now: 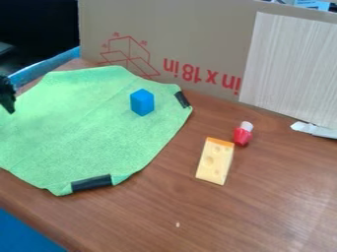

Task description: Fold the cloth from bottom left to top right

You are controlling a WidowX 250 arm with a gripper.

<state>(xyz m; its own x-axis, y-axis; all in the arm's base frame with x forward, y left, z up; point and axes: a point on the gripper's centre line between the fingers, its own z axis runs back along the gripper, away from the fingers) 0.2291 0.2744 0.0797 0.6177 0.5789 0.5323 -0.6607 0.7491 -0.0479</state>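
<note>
First voice: Operator, your cloth (79, 128): where is it entered?

Second voice: Item, one, green, spread out on the brown counter (263, 206), taking up the left half of the frame. You have a black strip (91, 183) at its lower edge and a second black strip (182, 99) at its right corner.

First voice: And what stands in your way?

Second voice: Item, one blue block (142, 102), upright on your cloth, in its upper right part. Behind the cloth you have a cardboard sheet (197, 29) printed in red, standing along the top of the frame.

First voice: The rest of your stock?

Second voice: Item, one toy cheese wedge (215, 161), yellow with an orange end, right of the cloth and apart from it. Item, one red toy bottle (243, 134) with a white cap, just beside the wedge's upper end. Item, one pale wood-grain panel (289, 64), upper right. Item, one white object (315, 129), kind unclear, at the right edge below that panel.

First voice: Your gripper (8, 101)?

Second voice: Black, at the left edge of the frame, by the cloth's upper left part. Whether your jaws are apart or together, or touch or hold the cloth, I cannot tell.
</note>
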